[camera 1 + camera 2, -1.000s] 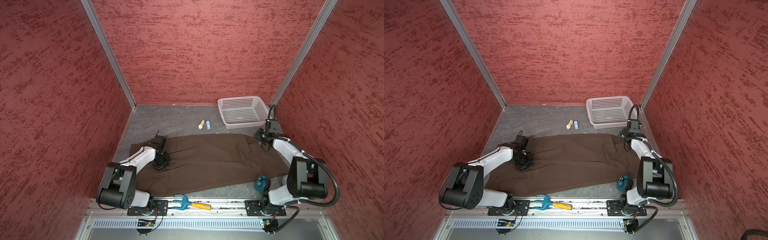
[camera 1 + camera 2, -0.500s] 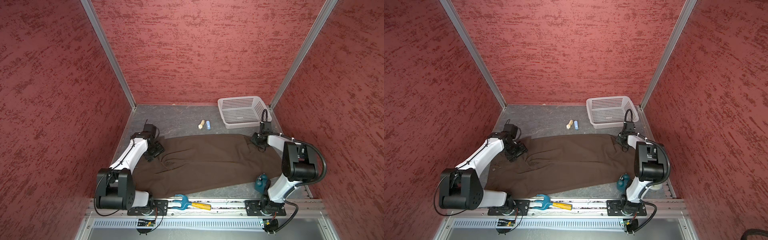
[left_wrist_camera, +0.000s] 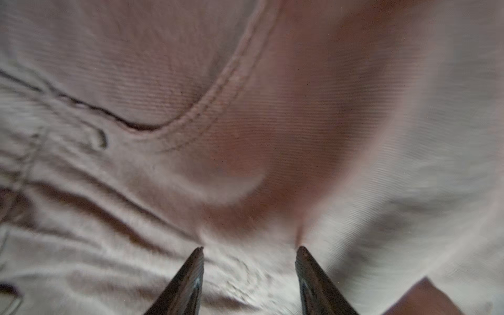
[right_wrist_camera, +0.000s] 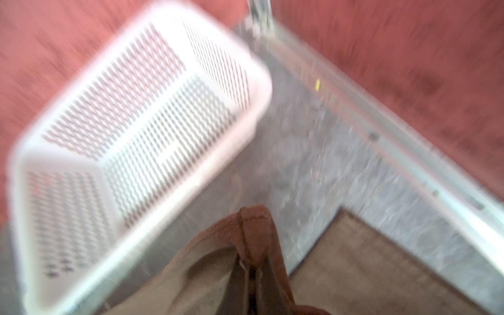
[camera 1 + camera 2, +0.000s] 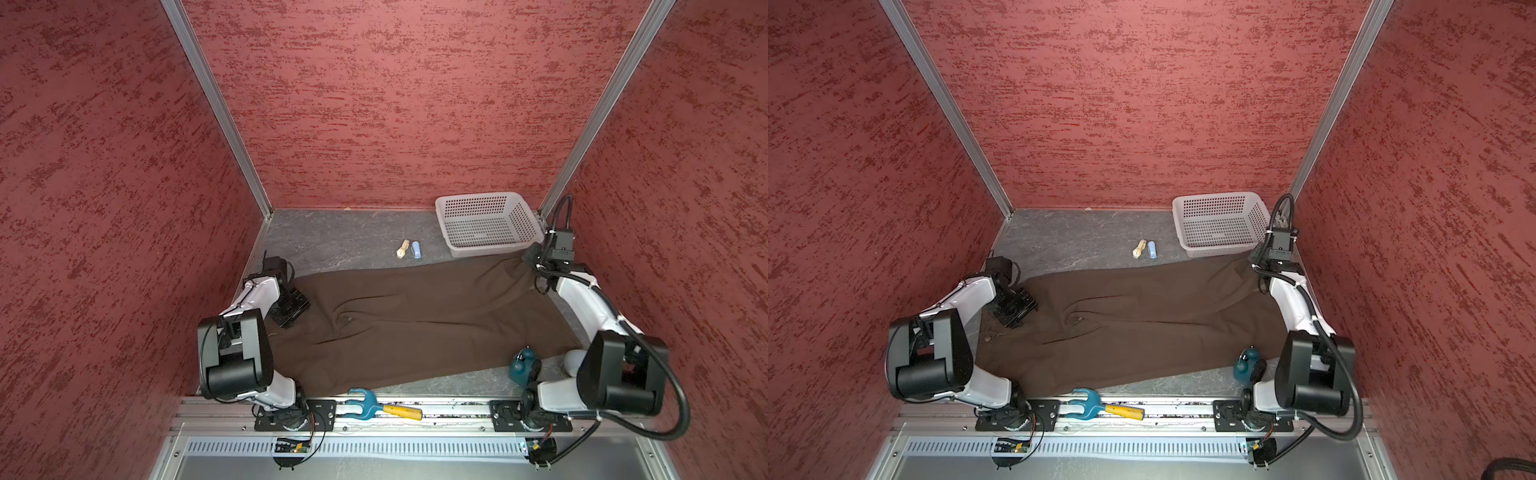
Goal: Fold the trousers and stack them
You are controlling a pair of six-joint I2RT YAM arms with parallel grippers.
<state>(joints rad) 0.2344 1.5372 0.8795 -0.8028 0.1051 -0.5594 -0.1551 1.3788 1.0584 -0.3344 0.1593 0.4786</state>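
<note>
My right claw (image 4: 252, 268) is clamped on the trousers (image 5: 415, 324) hem near the tabletop (image 5: 332, 241) far right corner, likely to spread it flat. My left claw (image 3: 249, 249) is open, tips on the waist cloth.

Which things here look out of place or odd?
A blue hand fork with a yellow handle lies on the front rail, not on the table. A teal object stands at the near right corner of the trousers, where it may hinder folding.
</note>
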